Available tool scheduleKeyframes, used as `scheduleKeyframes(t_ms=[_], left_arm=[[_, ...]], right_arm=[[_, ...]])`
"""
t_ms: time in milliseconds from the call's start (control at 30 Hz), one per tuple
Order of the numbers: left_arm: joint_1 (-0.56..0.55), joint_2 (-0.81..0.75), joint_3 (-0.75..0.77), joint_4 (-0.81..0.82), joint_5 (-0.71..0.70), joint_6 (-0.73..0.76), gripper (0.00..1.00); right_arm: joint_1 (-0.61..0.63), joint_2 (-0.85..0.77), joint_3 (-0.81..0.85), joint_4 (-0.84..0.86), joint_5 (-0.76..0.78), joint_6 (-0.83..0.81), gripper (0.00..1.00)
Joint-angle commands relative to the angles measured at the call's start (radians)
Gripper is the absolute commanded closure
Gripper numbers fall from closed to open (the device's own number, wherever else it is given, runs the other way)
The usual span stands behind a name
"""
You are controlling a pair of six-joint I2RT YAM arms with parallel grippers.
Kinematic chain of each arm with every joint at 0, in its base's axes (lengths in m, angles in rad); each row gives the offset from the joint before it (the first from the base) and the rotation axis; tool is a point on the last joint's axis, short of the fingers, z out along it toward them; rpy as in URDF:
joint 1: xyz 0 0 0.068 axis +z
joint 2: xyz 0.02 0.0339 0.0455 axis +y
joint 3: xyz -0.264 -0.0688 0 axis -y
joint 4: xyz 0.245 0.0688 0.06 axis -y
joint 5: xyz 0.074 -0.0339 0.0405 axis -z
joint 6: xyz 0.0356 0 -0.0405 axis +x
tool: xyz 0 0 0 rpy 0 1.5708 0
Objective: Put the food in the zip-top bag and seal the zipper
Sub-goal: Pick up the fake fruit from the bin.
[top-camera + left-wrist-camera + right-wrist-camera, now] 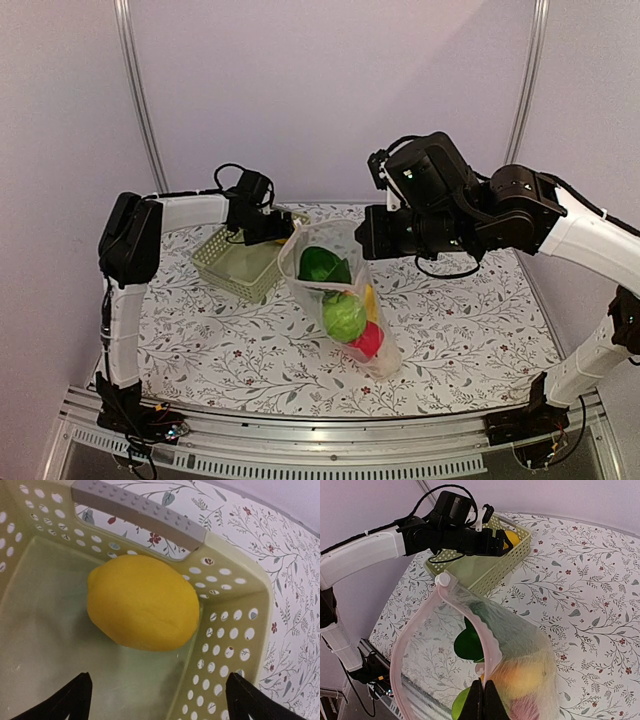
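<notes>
Clear crinkly zip-top bag (340,295), clamped by the right gripper (483,700), held four toy foods (344,317) while the left gripper (157,700) gaped over one small yellow fruit (142,602) in one pale green lattice basket (235,630) near the floral table (470,320)'s far edge.

Flower-printed table inside a pale lilac booth.
The table (200,350) is covered in white cloth printed with grey leafy sprigs and small red blossoms. Behind it stands a plain lilac wall (330,90), and slim metal poles (140,100) rise at its far corners. A ribbed aluminium rail (330,440) runs along its near edge. The light is soft and even.
</notes>
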Motion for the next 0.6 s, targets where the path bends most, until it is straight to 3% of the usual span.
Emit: scheduleKeyframes(t_ms=[0, 567], left_arm=[[0.019, 0.044, 0.052, -0.023, -0.01, 0.047, 0.07], [0.049, 0.197, 0.222, -0.05, 0.072, 0.096, 0.04]], right_arm=[[-0.009, -0.008, -0.002, 0.017, 0.001, 0.015, 1.0], [-0.012, 0.011, 0.009, 0.017, -0.025, 0.021, 1.0]])
